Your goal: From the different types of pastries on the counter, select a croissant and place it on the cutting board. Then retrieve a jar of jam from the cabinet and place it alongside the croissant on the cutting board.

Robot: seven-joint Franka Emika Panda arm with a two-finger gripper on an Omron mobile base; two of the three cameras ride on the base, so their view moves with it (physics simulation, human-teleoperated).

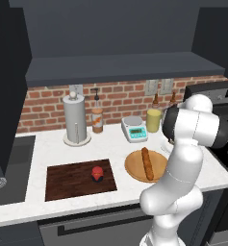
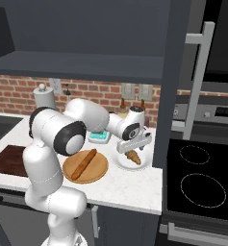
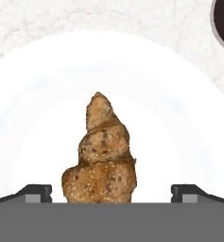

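Note:
The golden-brown croissant lies on a white plate on the counter by the stove. My gripper hangs just over it, open. In the hand view the two dark fingertips stand wide on either side of the croissant's near end without touching it. The dark-brown cutting board lies at the front left. A small dark jar of jam with a red top sits on its right part. The long baguette rests on a round wooden plate. The dark grey cabinet hangs above.
Along the brick wall stand a paper-towel holder, an orange-labelled bottle, a kitchen scale and a yellow container. The black stove top lies right of the plate; a sink is at the far left.

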